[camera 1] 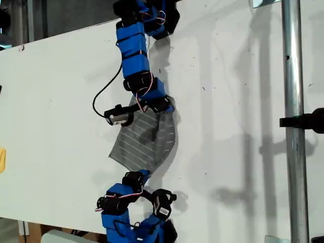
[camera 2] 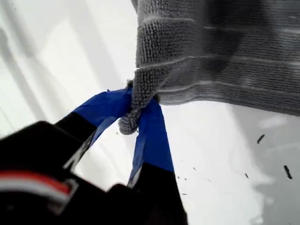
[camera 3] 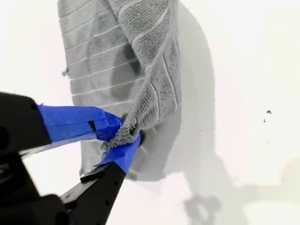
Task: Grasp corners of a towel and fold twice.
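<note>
The grey striped towel lies partly lifted on the white table, between two blue arms. My first gripper is shut on one bunched corner, and the towel spreads away from it. My second gripper is shut on another corner; the towel there is doubled over in a thick fold and casts a shadow. In the exterior view one arm's gripper meets the cloth from the top and the other's from the bottom. I cannot tell which is first.
A metal pole with a black clamp stands at the exterior view's right. A black cable loops beside the upper arm. A yellow object shows at the exterior view's left edge. The table's far edge runs along the top left.
</note>
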